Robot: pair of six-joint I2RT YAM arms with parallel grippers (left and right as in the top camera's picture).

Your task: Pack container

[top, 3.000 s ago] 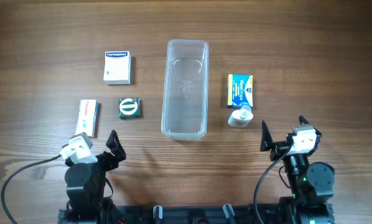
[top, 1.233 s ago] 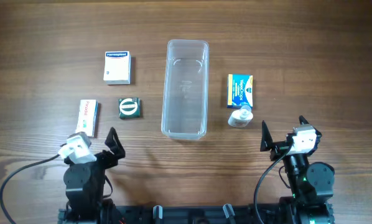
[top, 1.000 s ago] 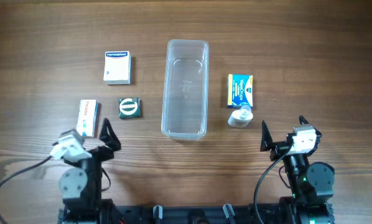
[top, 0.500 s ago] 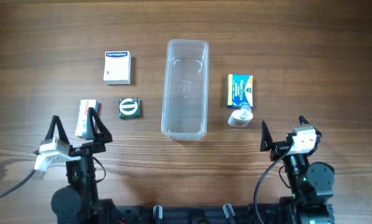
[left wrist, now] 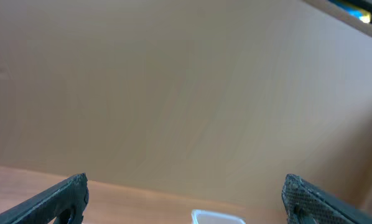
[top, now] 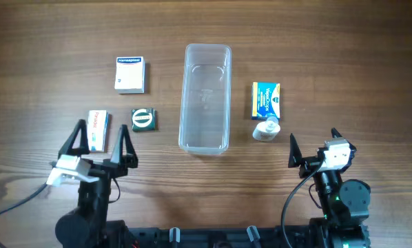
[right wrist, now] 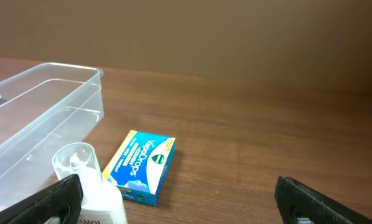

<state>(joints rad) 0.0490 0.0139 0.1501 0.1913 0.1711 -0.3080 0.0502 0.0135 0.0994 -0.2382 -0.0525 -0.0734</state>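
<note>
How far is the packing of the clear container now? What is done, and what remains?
Done: nothing yet; the container is empty. In hand: nothing; the left tool and right tool both stand open. Left: all five items lie outside it on the table: white box, narrow white box, green square item, blue-and-yellow box, small white bottle.

Clear container [top: 206,103], blue-and-yellow box [top: 266,100]

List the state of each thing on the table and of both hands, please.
container: upright, open, empty.
white Hansaplast box: closed, lying flat.
blue-and-yellow box: closed, lying flat.
small bottle: clear cap on.
left hand: open, holding nothing.
right hand: open, holding nothing.
</note>
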